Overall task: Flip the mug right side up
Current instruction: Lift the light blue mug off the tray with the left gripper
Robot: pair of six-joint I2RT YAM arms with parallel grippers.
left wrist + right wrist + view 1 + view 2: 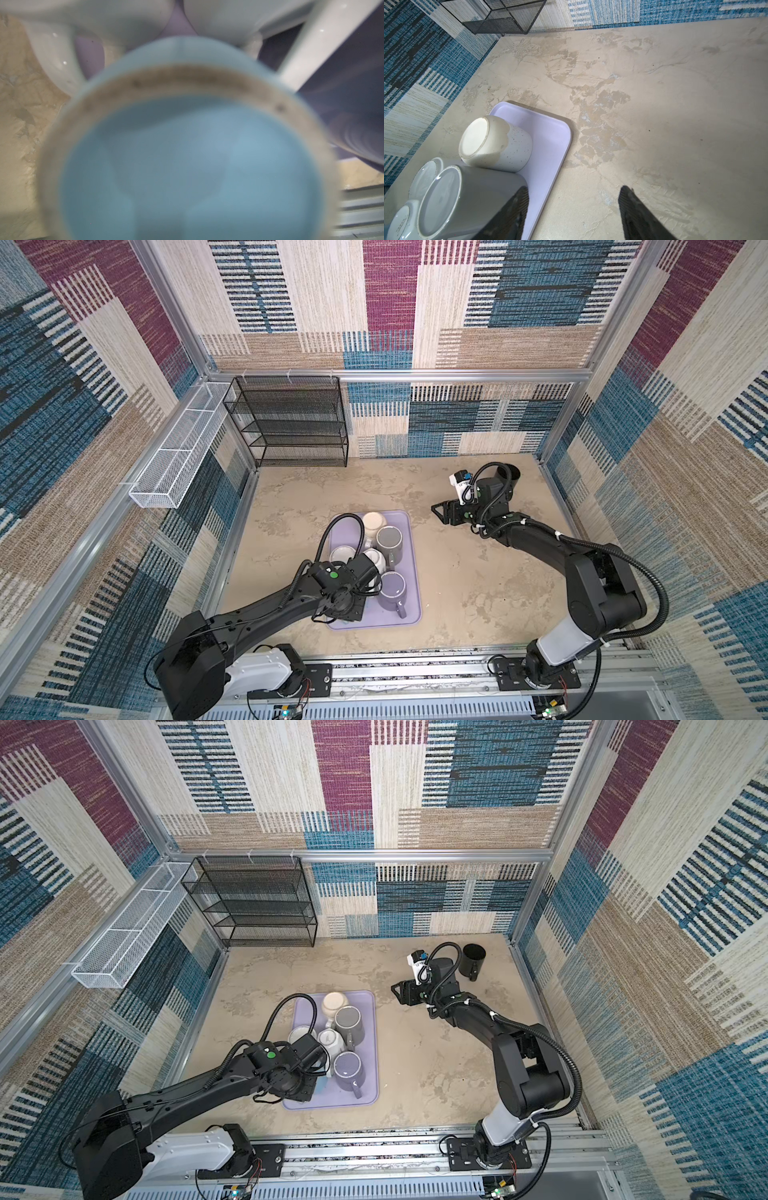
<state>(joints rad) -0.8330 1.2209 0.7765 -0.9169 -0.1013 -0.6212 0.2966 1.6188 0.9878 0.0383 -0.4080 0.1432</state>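
Observation:
A light blue mug (187, 155) fills the left wrist view, blurred and very close, with its unglazed base ring facing the camera, so it is bottom up. It sits at the front left of the lavender tray (411, 614). My left arm's wrist (332, 576) hangs right over it and hides most of the mug and the left fingers in both top views. No left fingers show in the wrist view either. My right gripper (574, 207) is open over bare table to the right of the tray (550, 135), holding nothing.
Other mugs stand bottom up on the tray: cream speckled (376, 522), grey (388, 541), two white (374, 558), purple (392, 593). A black mug (473, 961) stands at the back right. A black wire shelf (291, 423) is at the back left.

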